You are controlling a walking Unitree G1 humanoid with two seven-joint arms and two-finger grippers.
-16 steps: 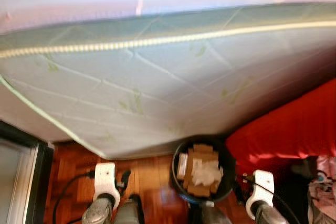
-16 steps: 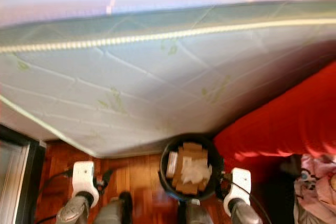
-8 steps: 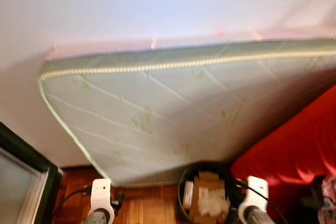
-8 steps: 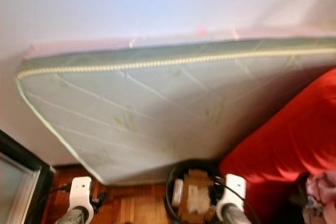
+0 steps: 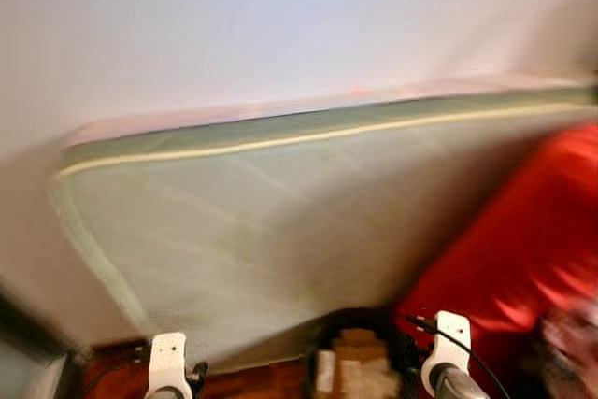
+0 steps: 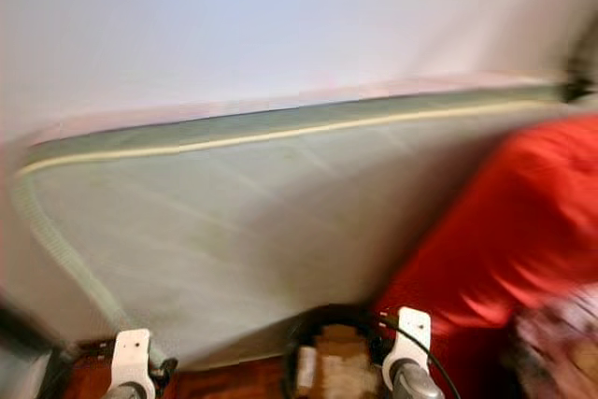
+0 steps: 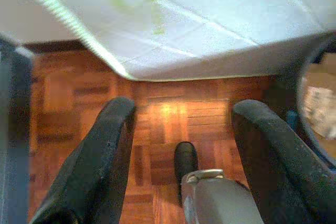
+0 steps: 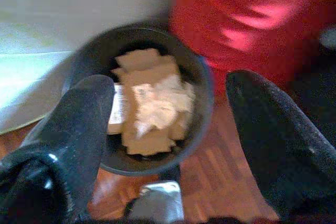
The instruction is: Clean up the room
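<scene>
right wrist view, right claw (image 8: 163, 129) spread empty over bin (image 8: 89, 56), left claw (image 7: 181, 135) spread empty

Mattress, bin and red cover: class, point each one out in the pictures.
mattress (image 5: 271, 231), left eye view, on the middle of its quilted face
bin (image 8: 89, 51), right wrist view, on its dark rim
red cover (image 6: 523, 212), right eye view, on its upper fold
</scene>
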